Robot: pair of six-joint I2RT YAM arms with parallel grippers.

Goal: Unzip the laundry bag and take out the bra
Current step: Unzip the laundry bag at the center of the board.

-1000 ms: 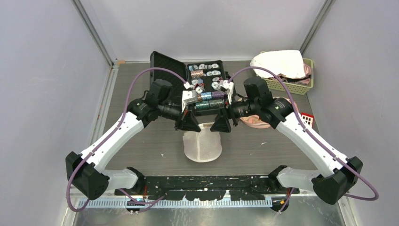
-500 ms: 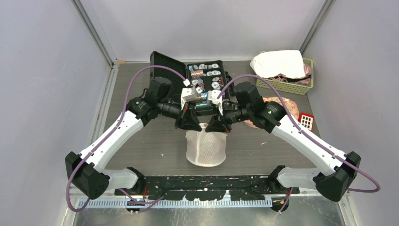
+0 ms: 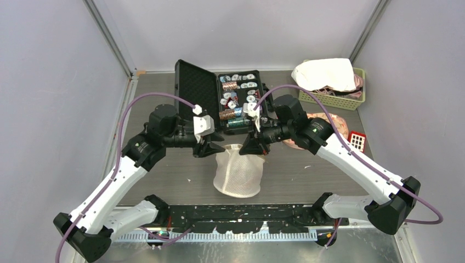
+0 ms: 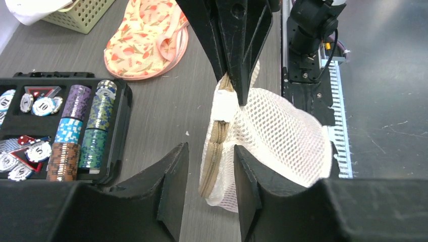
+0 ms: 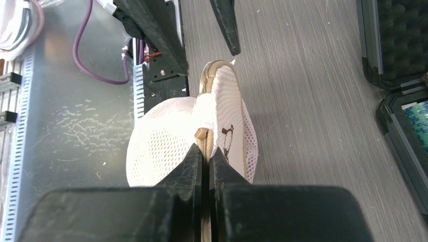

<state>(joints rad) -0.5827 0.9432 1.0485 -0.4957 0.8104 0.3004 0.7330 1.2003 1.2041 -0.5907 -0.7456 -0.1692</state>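
Note:
The white mesh laundry bag [image 3: 238, 174] [image 4: 282, 136] [image 5: 166, 141] hangs upright at the table's middle front, its tan zipper [image 4: 214, 161] [image 5: 206, 80] closed. My right gripper [image 3: 252, 148] [image 5: 207, 148] is shut on the bag's top edge at the zipper seam. A small tan pull tab [image 5: 202, 133] sits just past its fingertips. My left gripper [image 3: 214, 149] [image 4: 210, 148] is open to the bag's left. Its fingers [image 4: 174, 186] flank the zipper edge without pinching it. The bra is hidden; only a faint pink tint shows through the mesh.
An open black case of poker chips [image 3: 236, 98] [image 4: 60, 126] lies behind the bag. A peach floral garment [image 3: 332, 123] [image 4: 146, 40] lies on the table to the right. At the back right corner is a green basket [image 3: 334, 93] of clothes, with a small red item [image 3: 357, 141] nearer.
My right gripper has closed on the bag's top edge. My left gripper has opened, let go of the bag and drawn back to the left. The bag sagged slightly.

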